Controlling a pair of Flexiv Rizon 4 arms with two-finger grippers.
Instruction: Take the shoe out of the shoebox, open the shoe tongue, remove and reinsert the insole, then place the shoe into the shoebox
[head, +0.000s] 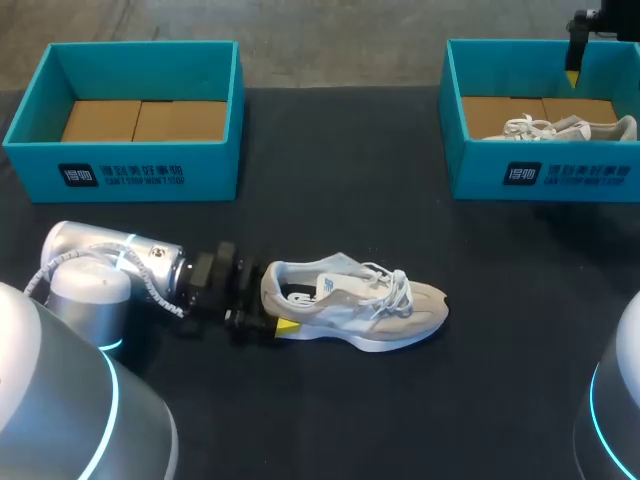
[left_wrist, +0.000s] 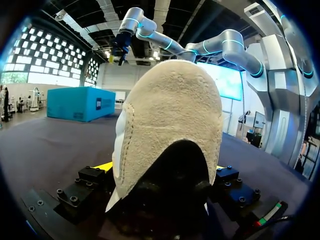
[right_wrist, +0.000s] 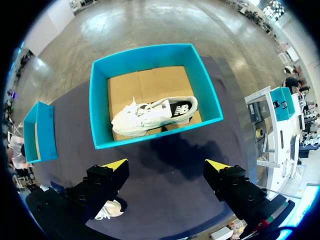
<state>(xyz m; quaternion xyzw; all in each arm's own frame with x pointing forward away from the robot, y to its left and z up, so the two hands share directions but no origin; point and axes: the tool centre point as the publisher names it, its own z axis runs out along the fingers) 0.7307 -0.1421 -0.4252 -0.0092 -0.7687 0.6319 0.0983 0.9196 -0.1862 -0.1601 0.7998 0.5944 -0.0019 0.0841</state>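
Where print appears, it sits in several places, among them: a dark label panel (head: 120, 176) with white characters on the front wall of the left shoebox (head: 215, 170); a matching panel (head: 567, 174) on the right shoebox (head: 470, 175); a logo (head: 327, 286) on the sneaker's tongue; and a white logo (right_wrist: 181, 109) on the dark insole of the second sneaker (right_wrist: 145, 117).

The sneaker stands upright on its sole near the middle of the black table (head: 330, 170), toe toward the robot's right; it is well apart from both boxes. The left gripper (head: 270, 312) lies low over the table at the sneaker's heel; in the left wrist view the heel fills the space within it; it merely stands open about the heel and does not clamp it.

The right gripper (right_wrist: 166, 165) hangs high above the table with the right shoebox ahead of it; its fingers are spread wide and hold nothing. The second sneaker lies inside that box on the brown cardboard floor; the left shoebox shows its cardboard floor flaps.

Open table runs between the two boxes; a broad dark strip separates their front walls from the sneaker; further open surface lies to the robot's right of the toe.
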